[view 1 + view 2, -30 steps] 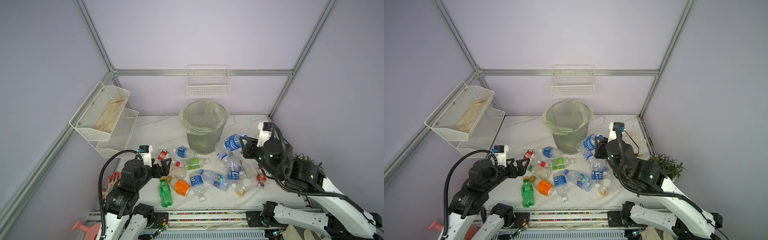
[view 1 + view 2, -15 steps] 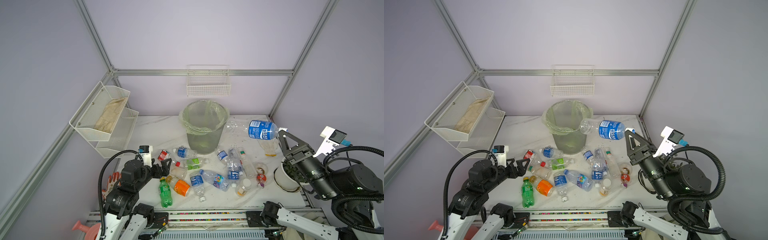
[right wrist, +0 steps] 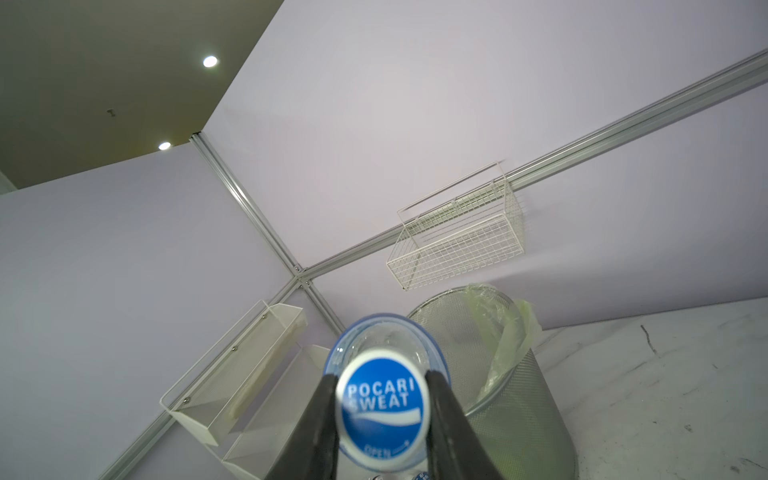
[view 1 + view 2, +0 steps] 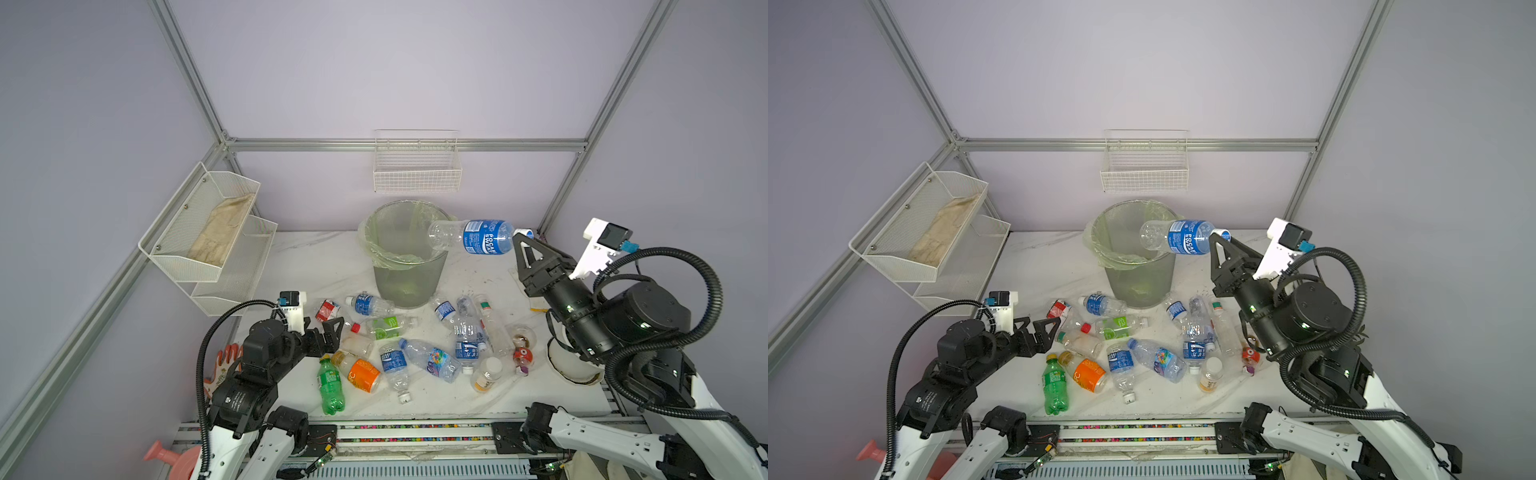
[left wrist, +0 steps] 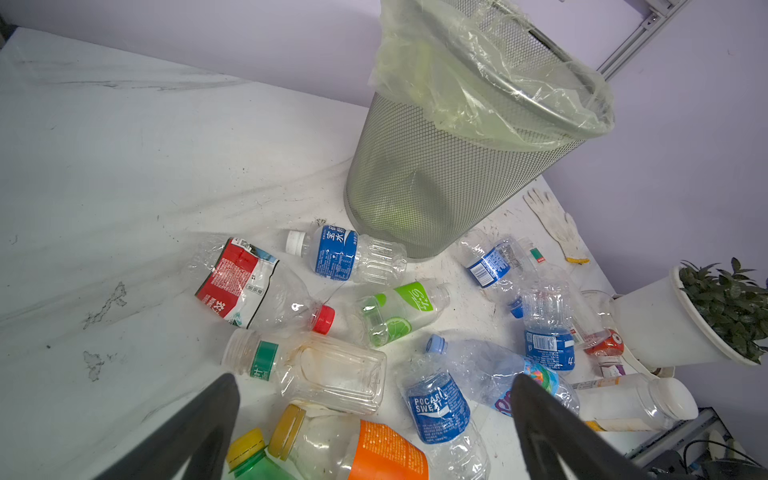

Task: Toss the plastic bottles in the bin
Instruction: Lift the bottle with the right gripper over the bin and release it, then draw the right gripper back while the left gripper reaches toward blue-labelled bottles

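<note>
Bottle (image 4: 478, 237): clear, blue Pocari Sweat label, lying level, cap pinched in right pincer (image 4: 523, 240). Base now over bin (image 4: 409, 282) rim; half a second ago it hung beside it. Left pincer (image 4: 1042, 322) spread wide, unmoved above other bottles (image 4: 428, 359) on desk (image 4: 316, 266).

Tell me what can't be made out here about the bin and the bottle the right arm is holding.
Bin contents: in both top views, green liner blurs the bottom.
Held bottle body: right wrist view, its own cap covers it.
Green bottle: left wrist view, cut by the picture's edge.
Watering can: a top view, cut by the edge.
</note>
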You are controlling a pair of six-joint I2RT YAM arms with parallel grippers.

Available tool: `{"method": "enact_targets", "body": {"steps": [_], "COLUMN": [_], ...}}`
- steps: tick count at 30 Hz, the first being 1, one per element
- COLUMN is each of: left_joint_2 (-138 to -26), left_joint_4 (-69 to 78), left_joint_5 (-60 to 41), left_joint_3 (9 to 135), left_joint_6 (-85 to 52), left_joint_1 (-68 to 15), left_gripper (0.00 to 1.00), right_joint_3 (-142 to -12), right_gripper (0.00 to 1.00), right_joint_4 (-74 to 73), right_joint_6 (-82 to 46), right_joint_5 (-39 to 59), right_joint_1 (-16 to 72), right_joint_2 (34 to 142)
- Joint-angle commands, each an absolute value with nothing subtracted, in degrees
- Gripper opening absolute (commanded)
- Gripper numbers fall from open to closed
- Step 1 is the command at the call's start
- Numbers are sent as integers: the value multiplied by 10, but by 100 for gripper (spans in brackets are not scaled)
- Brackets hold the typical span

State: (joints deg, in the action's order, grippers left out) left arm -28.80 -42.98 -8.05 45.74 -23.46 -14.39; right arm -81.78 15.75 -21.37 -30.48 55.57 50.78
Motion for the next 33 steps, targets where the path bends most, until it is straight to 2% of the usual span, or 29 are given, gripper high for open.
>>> {"method": "enact_targets", "body": {"steps": [1,6,7,8,9,10,13,16,23,29,33], "left_joint_2": [-290,-288,-288,-287,-286,-285,-282,-285,-291,-301,-316], "left_joint_4": [-416,-416,-416,-417,-417,-417,-417,-418,-419,-422,-424], "left_joint_5": [-81,-78,-77,-76,-76,-73,-66,-65,-61,-54,-46], "left_joint_3": [433,432,432,432,432,432,431,432,432,433,433], "left_joint_6": [-242,-243,-243,-244,-243,-245,-245,-245,-244,-244,-251], "left_joint_1": [-149,-155,-157,-158,-161,-164,-172,-176,-177,-176,-177], "left_gripper": [100,100,100,100,100,100,100,100,100,100,100], "right_joint_3": [-862,-949,-973,-1000,-1026,-1052,-1081,-1057,-1002,-901,-842], "right_gripper": [0,0,8,32,70,97,97,97,97,97,97], "right_joint_4": [121,132,147,172,200,232,258,230,248,251,286], "right_joint_6": [-162,-113,-109,-107,-108,-123,-126,-119,-145,-188,-246], "right_joint_5": [-353,-398,-404,-406,-416,-432,-420,-379,-366,-349,-381], "right_joint_1": [559,558,558,558,558,558,558,559,559,560,560], "right_joint_2": [583,752,782,818,841,861,869,833,756,660,595]}}
